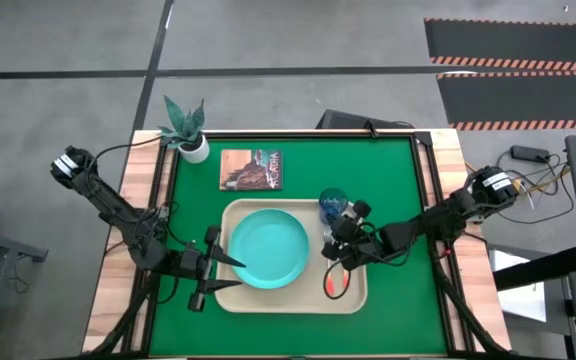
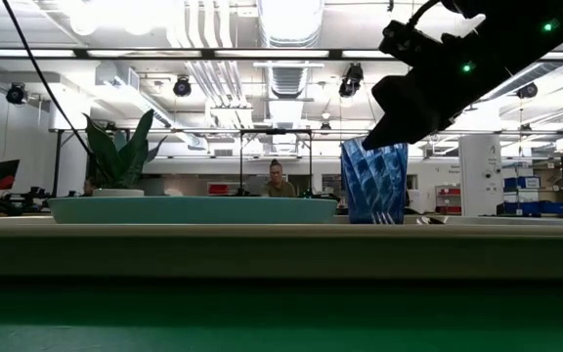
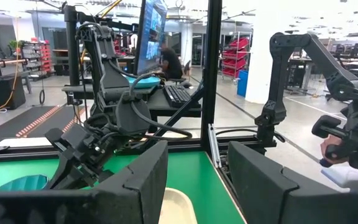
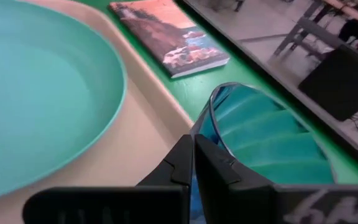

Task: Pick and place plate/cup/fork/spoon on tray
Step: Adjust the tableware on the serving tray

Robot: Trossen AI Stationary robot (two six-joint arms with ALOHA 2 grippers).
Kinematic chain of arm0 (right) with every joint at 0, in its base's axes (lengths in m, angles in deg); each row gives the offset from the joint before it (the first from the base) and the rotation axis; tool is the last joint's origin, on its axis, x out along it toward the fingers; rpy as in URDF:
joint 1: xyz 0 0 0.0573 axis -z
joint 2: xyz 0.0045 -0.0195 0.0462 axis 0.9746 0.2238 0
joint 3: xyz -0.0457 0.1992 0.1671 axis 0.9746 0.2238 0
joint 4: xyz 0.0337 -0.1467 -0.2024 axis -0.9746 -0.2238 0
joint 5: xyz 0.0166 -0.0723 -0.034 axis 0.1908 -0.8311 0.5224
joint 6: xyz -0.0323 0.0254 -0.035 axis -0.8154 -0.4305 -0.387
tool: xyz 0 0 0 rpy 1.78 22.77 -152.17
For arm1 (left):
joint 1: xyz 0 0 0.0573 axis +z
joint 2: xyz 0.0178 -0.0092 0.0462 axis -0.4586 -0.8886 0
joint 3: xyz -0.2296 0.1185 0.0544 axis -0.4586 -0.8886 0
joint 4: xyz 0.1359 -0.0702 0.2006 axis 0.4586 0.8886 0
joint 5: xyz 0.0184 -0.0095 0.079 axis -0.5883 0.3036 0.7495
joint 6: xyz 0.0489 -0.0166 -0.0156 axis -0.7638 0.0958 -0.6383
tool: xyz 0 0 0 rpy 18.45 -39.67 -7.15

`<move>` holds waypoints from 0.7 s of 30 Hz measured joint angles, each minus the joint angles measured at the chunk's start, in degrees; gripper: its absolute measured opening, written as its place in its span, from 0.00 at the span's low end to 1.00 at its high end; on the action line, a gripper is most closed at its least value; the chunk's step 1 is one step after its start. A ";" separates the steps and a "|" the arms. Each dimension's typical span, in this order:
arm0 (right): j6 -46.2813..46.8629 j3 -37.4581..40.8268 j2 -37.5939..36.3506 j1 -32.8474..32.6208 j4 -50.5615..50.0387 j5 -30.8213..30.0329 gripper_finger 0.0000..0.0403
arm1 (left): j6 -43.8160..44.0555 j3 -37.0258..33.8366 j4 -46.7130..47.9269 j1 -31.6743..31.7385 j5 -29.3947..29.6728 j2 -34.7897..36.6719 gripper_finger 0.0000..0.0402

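Observation:
The turquoise plate (image 1: 268, 247) lies on the left half of the beige tray (image 1: 358, 300). The dark blue cup (image 1: 332, 203) is upright at the tray's far rim, right of the plate; it also shows in the low view (image 2: 374, 181). My right gripper (image 1: 342, 226) is shut at the cup's near side. A red-orange utensil handle (image 1: 333, 283) lies on the tray's right part; whether it is the fork's or the spoon's I cannot tell. My left gripper (image 1: 218, 263) is open and empty high above the tray's left edge. My right gripper meets the cup's rim (image 4: 207, 122) on its near side. The thin wall runs into the seam between the two fingers, one finger (image 4: 229, 171) over the cup's inside and one outside. The fingers come slanting down from the table's near right. The cup is upright; whether its base rests on the tray, I cannot tell.
A white pot with a green plant (image 1: 190, 140) stands at the far left corner. A brown book (image 1: 253, 168) lies on the green mat beyond the tray. A person (image 2: 280, 181) sits far behind the table.

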 joint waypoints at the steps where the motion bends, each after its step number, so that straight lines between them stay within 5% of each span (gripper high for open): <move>1: -0.08 0.00 0.00 0.00 0.00 0.73 0.02 | 0.00 0.00 0.01 0.00 0.00 0.00 0.39; 6: -0.67 -0.03 -0.05 0.00 -0.05 6.03 0.02 | 0.00 -0.02 0.02 0.02 0.00 0.02 0.39; 14: -5.52 -3.47 -0.46 -0.90 -0.28 25.18 0.02 | 0.00 0.07 -0.05 0.02 0.00 0.04 0.39; 21: -3.24 -7.08 -0.35 -4.15 -7.83 35.75 0.02 | 0.00 0.00 0.01 0.02 -0.02 0.04 0.39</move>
